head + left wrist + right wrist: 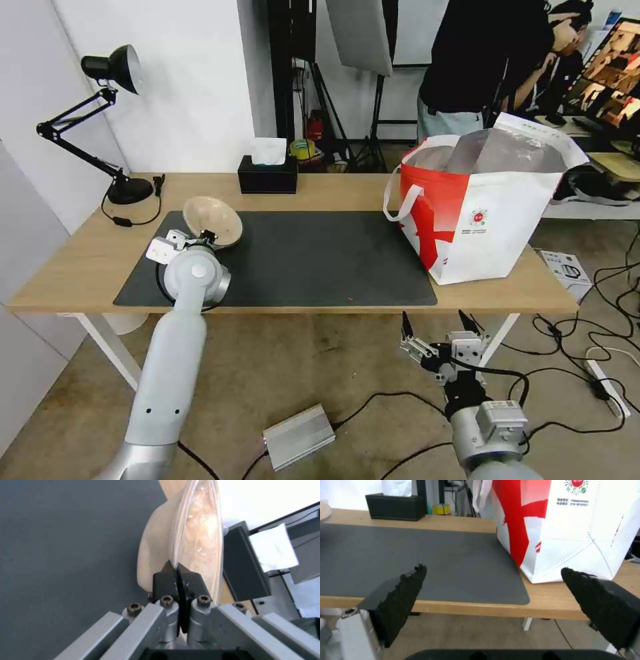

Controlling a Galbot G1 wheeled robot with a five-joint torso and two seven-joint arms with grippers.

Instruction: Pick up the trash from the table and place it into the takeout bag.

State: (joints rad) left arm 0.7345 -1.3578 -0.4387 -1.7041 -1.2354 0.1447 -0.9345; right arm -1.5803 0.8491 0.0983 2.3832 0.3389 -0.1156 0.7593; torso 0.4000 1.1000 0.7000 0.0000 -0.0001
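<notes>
A beige paper-pulp bowl (212, 221), a piece of the trash, is tilted on its side over the left end of the dark mat (320, 260) on the table (80, 267). My left gripper (205, 238) is shut on the bowl's rim; in the left wrist view the black fingertips (166, 576) pinch the rim of the bowl (156, 545). The white-and-red takeout bag (487, 220) stands open on the table's right end. My right gripper (437, 327) hangs open in front of the table's front edge, facing the takeout bag (573, 530).
A black tissue box (268, 175) sits at the back middle and a black desk lamp (100, 120) at the back left. A silver box (299, 437) and cables lie on the floor. A person stands behind the bag.
</notes>
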